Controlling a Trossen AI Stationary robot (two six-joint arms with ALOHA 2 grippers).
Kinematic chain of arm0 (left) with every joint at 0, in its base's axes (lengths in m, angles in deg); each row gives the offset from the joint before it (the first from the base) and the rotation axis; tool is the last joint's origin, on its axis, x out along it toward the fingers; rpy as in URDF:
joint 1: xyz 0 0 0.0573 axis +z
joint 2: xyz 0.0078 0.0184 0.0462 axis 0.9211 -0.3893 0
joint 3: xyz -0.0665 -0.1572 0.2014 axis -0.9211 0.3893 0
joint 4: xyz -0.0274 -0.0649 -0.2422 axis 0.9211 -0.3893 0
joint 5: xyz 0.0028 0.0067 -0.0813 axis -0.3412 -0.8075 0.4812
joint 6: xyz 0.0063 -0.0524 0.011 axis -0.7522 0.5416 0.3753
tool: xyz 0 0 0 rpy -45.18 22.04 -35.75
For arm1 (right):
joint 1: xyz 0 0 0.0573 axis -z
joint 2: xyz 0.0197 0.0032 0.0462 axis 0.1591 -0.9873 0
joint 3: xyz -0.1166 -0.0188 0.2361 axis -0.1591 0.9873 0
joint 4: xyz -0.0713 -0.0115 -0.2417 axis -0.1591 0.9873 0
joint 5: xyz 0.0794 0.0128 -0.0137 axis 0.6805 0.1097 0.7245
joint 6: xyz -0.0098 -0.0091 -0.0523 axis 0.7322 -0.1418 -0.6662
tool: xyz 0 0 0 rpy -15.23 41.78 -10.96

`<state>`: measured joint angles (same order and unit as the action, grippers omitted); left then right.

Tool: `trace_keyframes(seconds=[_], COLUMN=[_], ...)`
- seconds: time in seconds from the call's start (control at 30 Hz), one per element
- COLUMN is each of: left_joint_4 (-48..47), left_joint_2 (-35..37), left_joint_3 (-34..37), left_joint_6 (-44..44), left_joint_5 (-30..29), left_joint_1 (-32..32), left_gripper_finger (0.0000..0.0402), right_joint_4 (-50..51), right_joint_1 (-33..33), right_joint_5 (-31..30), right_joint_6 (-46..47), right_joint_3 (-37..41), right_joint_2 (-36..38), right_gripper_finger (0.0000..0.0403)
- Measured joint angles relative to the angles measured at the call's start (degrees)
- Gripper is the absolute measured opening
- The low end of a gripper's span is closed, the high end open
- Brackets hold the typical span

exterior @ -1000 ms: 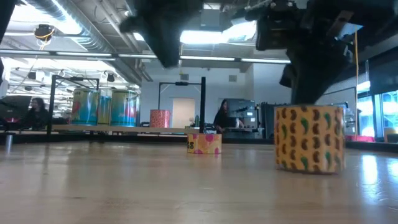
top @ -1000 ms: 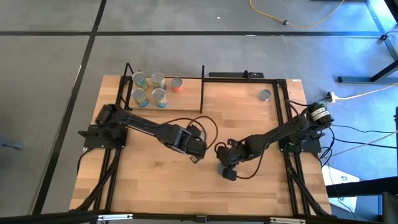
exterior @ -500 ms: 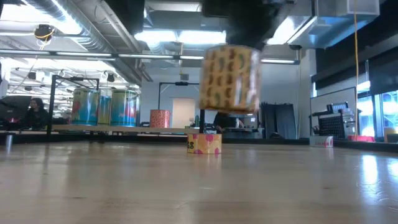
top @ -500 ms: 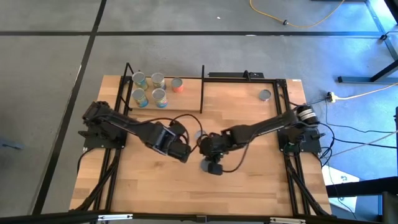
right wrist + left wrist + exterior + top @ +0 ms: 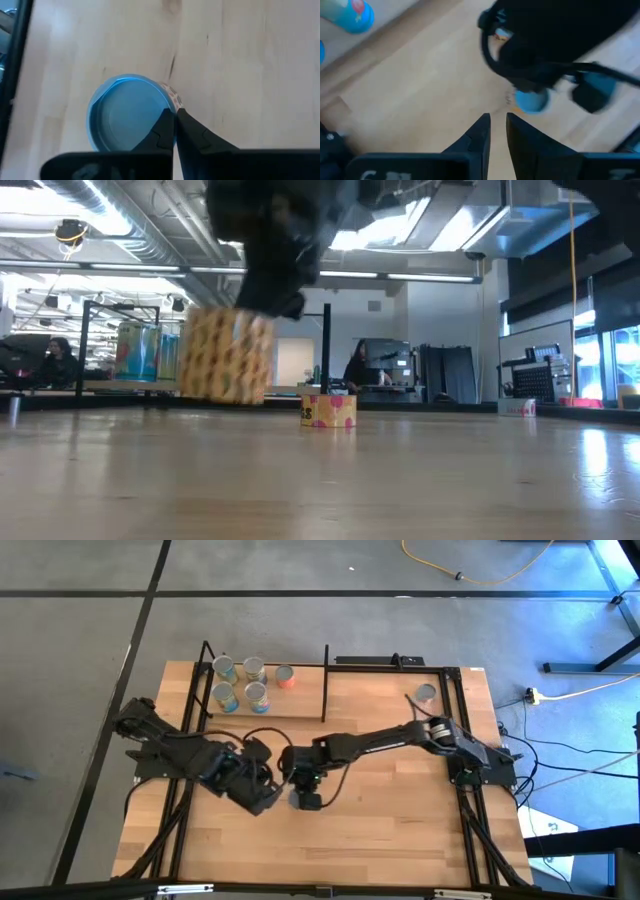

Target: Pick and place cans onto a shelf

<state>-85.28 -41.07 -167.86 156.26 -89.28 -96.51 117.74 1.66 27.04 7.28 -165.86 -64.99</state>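
My right gripper (image 5: 302,783) reaches across to the table's middle and is shut on a tan patterned can (image 5: 228,355), whose round top shows in the right wrist view (image 5: 127,117). In the high view the gripper hides this can. My left gripper (image 5: 260,796) is slightly open and empty, just to the left of it, drawn back toward its base. Several cans (image 5: 240,682) stand upright on the shelf (image 5: 295,705) at the far left, also seen in the low view (image 5: 160,352). My right gripper pinches the tan can's top rim (image 5: 169,102) between its two fingers, which come from above and point down. The can hangs below the fingers, roughly upright, its bottom (image 5: 222,398) clear of the table.
One can (image 5: 427,693) stands alone on the table at the far right. A small pink-and-yellow can (image 5: 328,410) stands on the table farther back in the low view. Black shelf rods (image 5: 325,680) rise at the shelf's right side. Bare tabletop lies toward the near edge.
My right gripper has lifted the tan can off the table at the right and carried it toward the table's left edge, clear of the table. My left gripper has drawn back toward the left edge.
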Motion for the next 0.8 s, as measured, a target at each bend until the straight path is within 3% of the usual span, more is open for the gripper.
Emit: trace_keyframes(seconds=[0.2, 0.4, 0.63, 0.8], left_joint_4=[-3.09, -5.2, -5.63, -5.76], left_joint_2=[3.24, 3.62, 3.62, 3.62], left_joint_3=[0.0, 0.0, 0.0, 0.0], left_joint_6=[5.51, 8.2, 7.8, 2.78], left_joint_5=[-1.52, -2.79, -1.08, 3.12], left_joint_1=[-3.89, -5.85, -7.19, -7.18], left_gripper_finger=[0.0055, 0.0055, 0.0055, 0.0055], right_joint_4=[0.72, 0.08, 0.4, 6.11], right_joint_1=[0.98, 1.25, 1.24, 0.82], right_joint_5=[0.96, 1.18, 0.49, 1.01], right_joint_6=[-0.58, -0.74, 1.63, 1.52], right_joint_3=[-3.77, -4.21, -3.95, -9.06], right_joint_2=[-5.7, -6.77, -5.85, -5.33], right_gripper_finger=[0.0006, 0.0007, 0.007, 0.0075])
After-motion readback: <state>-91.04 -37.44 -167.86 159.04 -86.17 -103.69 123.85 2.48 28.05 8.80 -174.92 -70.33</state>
